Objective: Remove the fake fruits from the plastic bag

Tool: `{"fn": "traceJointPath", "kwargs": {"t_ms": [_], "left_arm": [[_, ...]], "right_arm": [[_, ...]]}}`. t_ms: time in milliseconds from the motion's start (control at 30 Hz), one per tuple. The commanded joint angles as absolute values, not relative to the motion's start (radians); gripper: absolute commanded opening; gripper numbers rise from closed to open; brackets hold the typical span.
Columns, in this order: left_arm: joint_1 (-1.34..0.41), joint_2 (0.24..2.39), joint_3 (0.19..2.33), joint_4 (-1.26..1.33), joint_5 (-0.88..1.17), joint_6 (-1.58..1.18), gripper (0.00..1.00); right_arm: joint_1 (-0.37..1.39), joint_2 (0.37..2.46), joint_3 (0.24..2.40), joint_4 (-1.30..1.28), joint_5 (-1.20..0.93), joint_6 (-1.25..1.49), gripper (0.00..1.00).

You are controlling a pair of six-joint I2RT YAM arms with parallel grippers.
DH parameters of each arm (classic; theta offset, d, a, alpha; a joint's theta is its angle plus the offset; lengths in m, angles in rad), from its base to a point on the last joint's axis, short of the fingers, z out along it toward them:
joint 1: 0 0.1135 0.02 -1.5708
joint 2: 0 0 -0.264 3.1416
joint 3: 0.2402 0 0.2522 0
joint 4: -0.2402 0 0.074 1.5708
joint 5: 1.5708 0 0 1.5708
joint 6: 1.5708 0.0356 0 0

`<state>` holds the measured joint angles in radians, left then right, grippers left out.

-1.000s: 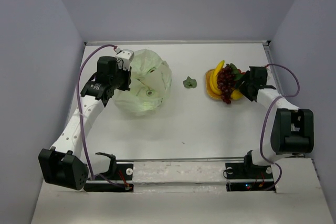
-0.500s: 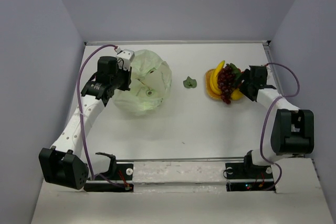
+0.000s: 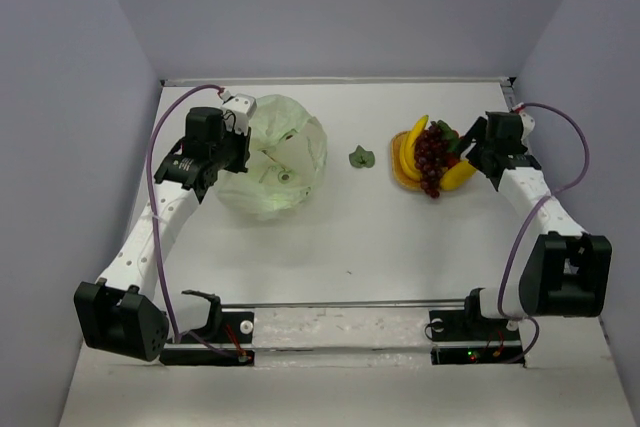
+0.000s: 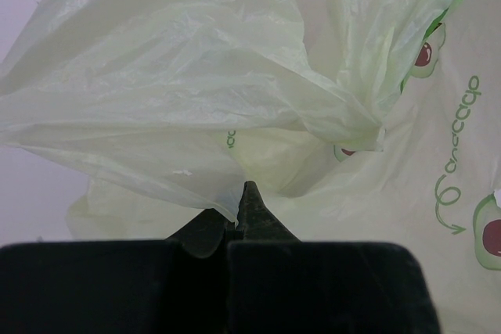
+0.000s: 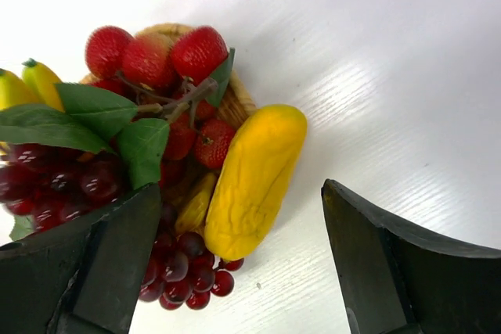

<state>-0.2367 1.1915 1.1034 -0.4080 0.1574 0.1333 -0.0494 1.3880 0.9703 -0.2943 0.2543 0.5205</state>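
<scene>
My left fingers [image 4: 254, 220] pinched the plastic bag [image 4: 180, 76], its contents hidden; my right fingers [image 5: 391, 271] gaped just before the fake fruits [image 5: 250, 177].

Open desk [image 3: 350, 247] is stretching across centre and bottom, one green leaf [image 3: 359, 157] lying mid-frame. The plastic bag [image 3: 285, 162] is blocking upper left, the fake fruits [image 3: 425, 157] upper right.

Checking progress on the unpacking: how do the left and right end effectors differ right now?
The left end effector is shut, pinching the plastic bag; the right end effector is open, holding nothing. The left is at the bag on the left of the table; the right hovers by the fake fruits on the right. Both are black.
</scene>
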Motion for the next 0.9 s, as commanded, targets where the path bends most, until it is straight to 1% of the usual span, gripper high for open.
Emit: {"fn": "traceJointPath", "kwargs": {"t_ms": [0, 67, 200, 267, 400, 467, 500, 533, 567, 633, 667, 700, 767, 800, 833, 867], "left_arm": [[-0.209, 1.173, 1.134, -0.384, 0.173, 0.124, 0.00], [-0.181, 1.181, 1.144, -0.379, 0.207, 0.114, 0.00], [-0.063, 1.210, 1.173, -0.357, 0.270, 0.087, 0.00], [-0.025, 1.223, 1.175, -0.318, 0.284, 0.083, 0.00], [0.057, 1.259, 1.181, -0.276, 0.337, 0.032, 0.00], [0.089, 1.290, 1.189, -0.270, 0.348, 0.006, 0.02], [0.098, 1.298, 1.190, -0.268, 0.348, 0.008, 0.02], [0.115, 1.310, 1.192, -0.265, 0.348, 0.006, 0.03], [0.123, 1.316, 1.190, -0.259, 0.345, -0.023, 0.04], [0.130, 1.327, 1.193, -0.256, 0.334, -0.035, 0.05], [0.132, 1.330, 1.193, -0.253, 0.325, -0.037, 0.06], [0.132, 1.330, 1.195, -0.250, 0.321, -0.041, 0.06], [0.133, 1.327, 1.201, -0.255, 0.311, -0.046, 0.06], [0.135, 1.319, 1.203, -0.258, 0.313, -0.045, 0.06], [0.133, 1.313, 1.201, -0.264, 0.313, -0.041, 0.06], [0.133, 1.307, 1.201, -0.273, 0.314, -0.037, 0.06]], "right_arm": [[-0.040, 1.273, 1.084, -0.342, 0.337, 0.422, 0.91], [-0.040, 1.247, 1.106, -0.363, 0.330, 0.402, 0.92], [-0.040, 1.213, 1.147, -0.394, 0.243, 0.370, 0.95], [-0.040, 1.200, 1.150, -0.402, 0.204, 0.365, 0.99], [-0.040, 1.169, 1.149, -0.408, 0.091, 0.350, 1.00], [-0.040, 1.154, 1.161, -0.411, 0.023, 0.330, 0.95], [-0.026, 1.151, 1.170, -0.414, -0.053, 0.315, 0.93], [-0.011, 1.150, 1.184, -0.419, -0.067, 0.310, 0.86], [0.017, 1.154, 1.201, -0.425, -0.071, 0.304, 0.83], [0.203, 1.199, 1.279, -0.459, 0.035, 0.273, 0.77], [0.291, 1.230, 1.311, -0.472, 0.108, 0.261, 0.71], [0.437, 1.314, 1.378, -0.512, 0.223, 0.236, 0.69], [0.526, 1.421, 1.486, -0.595, 0.315, 0.271, 0.64], [0.544, 1.524, 1.512, -0.615, 0.343, 0.293, 0.58], [0.557, 1.570, 1.534, -0.624, 0.359, 0.313, 0.57], [0.571, 1.613, 1.552, -0.633, 0.377, 0.325, 0.54]]}}
